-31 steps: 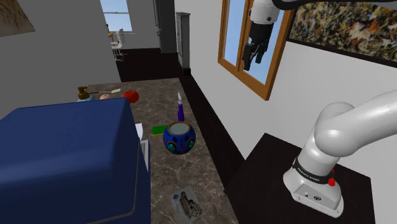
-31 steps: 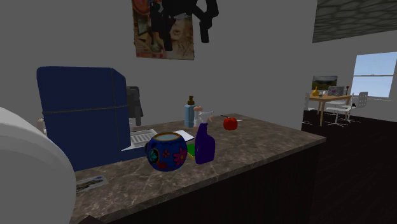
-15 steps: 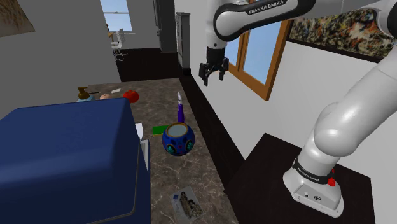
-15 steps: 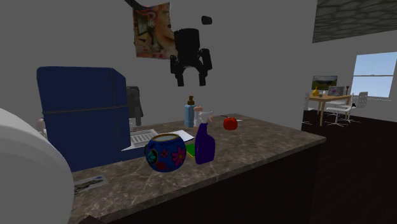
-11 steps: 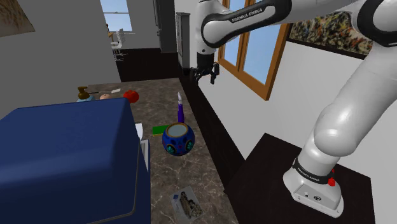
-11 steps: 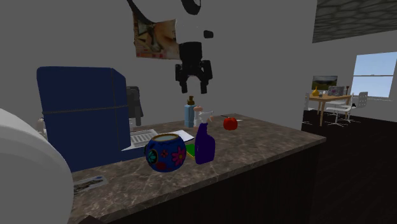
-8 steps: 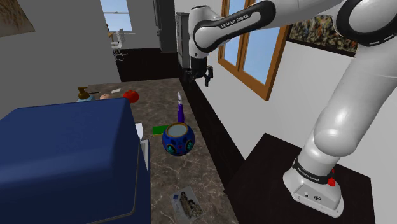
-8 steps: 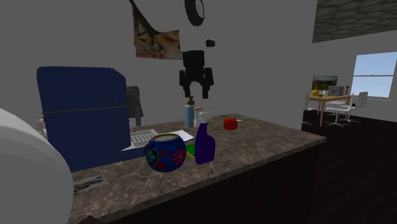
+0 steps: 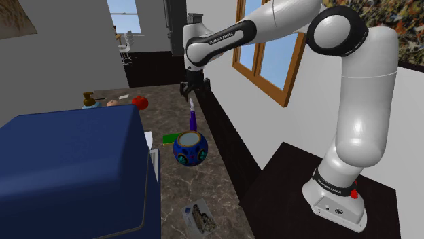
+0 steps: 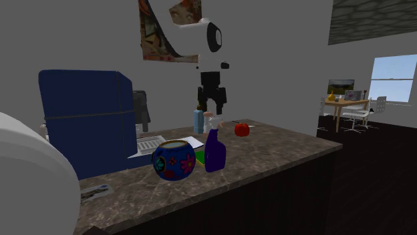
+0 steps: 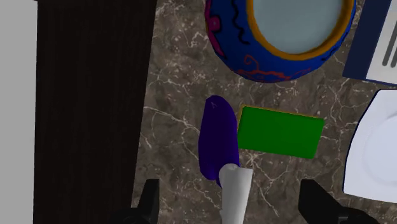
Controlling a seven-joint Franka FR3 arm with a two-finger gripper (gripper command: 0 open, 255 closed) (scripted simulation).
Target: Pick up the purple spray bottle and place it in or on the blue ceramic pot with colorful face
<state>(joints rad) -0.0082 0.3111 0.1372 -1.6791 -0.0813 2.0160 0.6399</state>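
I've dropped from the window [image 9: 275, 64] — my spread gripper [image 9: 192, 89] hangs directly over the purple spray bottle [image 11: 216, 143], upright on the counter [image 11: 178, 95] beside the blue pot [image 11: 226, 44] — nozzle towards me.

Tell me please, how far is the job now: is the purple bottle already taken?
Done: nothing yet. The purple spray bottle with a white head stands on the brown marbled counter beside the round blue painted pot. In hand: the black claw hovers open above the bottle, its fingers apart and not touching it. Left: lower, close on the bottle, lift it and set it in the pot.
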